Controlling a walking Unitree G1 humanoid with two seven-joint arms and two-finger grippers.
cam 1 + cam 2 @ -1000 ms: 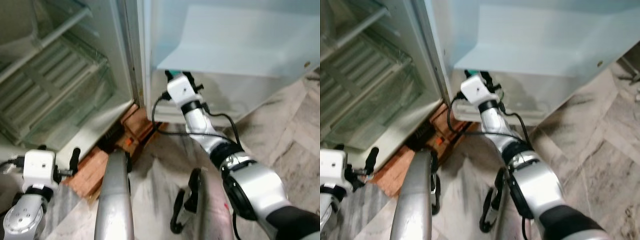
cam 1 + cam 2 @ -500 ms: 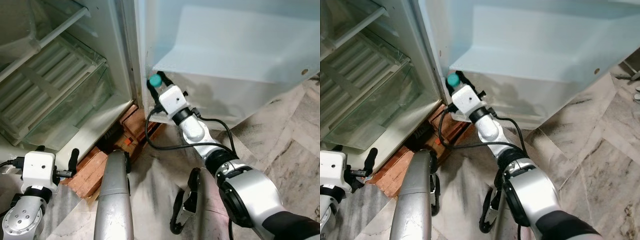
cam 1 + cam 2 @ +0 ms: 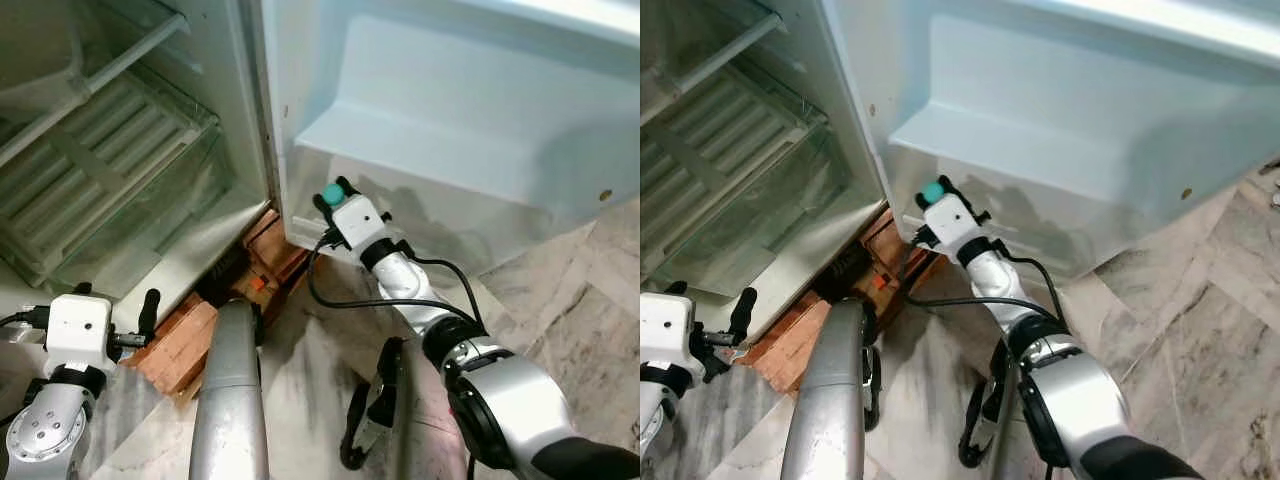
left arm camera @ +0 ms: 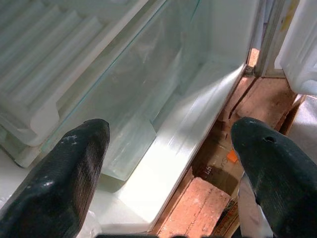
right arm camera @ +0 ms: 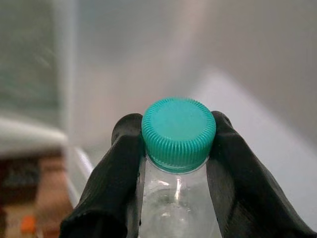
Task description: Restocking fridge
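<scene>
A clear plastic bottle (image 5: 178, 208) with a teal cap (image 5: 179, 132) is held at its neck by my right gripper (image 3: 334, 192), which is shut on it. The teal cap (image 3: 330, 194) shows just below the open fridge door's shelf (image 3: 420, 150), near the door's hinge side. My left gripper (image 4: 168, 163) is open and hangs low at the left, facing the fridge's bottom glass shelf (image 4: 124, 94). The fridge interior (image 3: 110, 170) stands open at the left with pale empty shelves.
Reddish bricks (image 3: 185, 340) and an orange bit lie on the floor under the fridge's front edge. The open white door (image 3: 480, 110) fills the upper right. Marble floor (image 3: 590, 300) lies to the right. A black cable (image 3: 400, 300) loops from my right arm.
My right gripper with the bottle has moved slightly right and down along the door. The door has shifted a little, showing lower in the view. The left arm stays still.
</scene>
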